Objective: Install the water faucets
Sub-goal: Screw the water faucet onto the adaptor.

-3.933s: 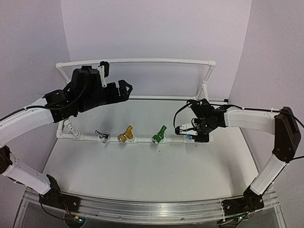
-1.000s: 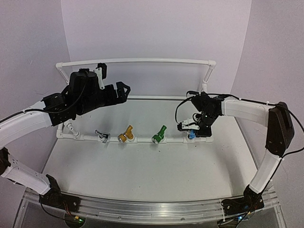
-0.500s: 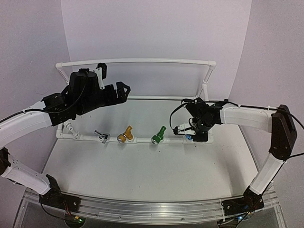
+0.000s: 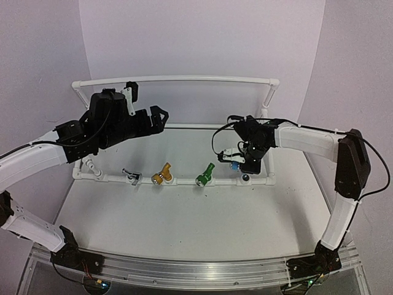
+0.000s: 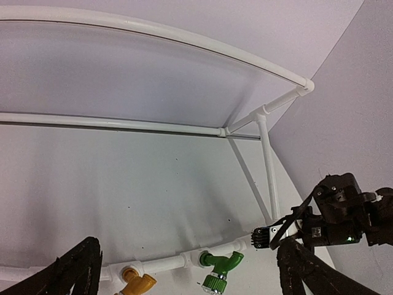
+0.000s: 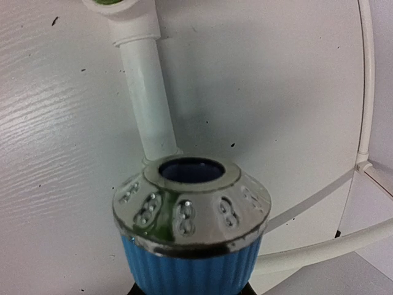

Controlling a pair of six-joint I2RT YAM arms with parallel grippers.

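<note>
The silver faucet (image 4: 131, 175), yellow faucet (image 4: 163, 174) and green faucet (image 4: 206, 174) sit along the front pipe (image 4: 184, 181). The ribbed blue faucet (image 6: 190, 261) hangs above the pipe's right end.

blue faucet (image 4: 234, 165) lifted, right pincer (image 4: 237, 160) raised

Top camera hangs above and behind both arm bases, looking down and forward over the whole table (image 4: 184, 227) and pipe frame (image 4: 178, 78). Left wrist camera rides high on the left and faces right across the table to the frame's far corner, catching the green faucet (image 5: 220, 273) and the right gripper (image 5: 268, 236) from afar. Right wrist camera sits tight on the blue faucet (image 6: 191, 227), with the front pipe (image 6: 147, 98) behind. All three views share that pipe.
</note>
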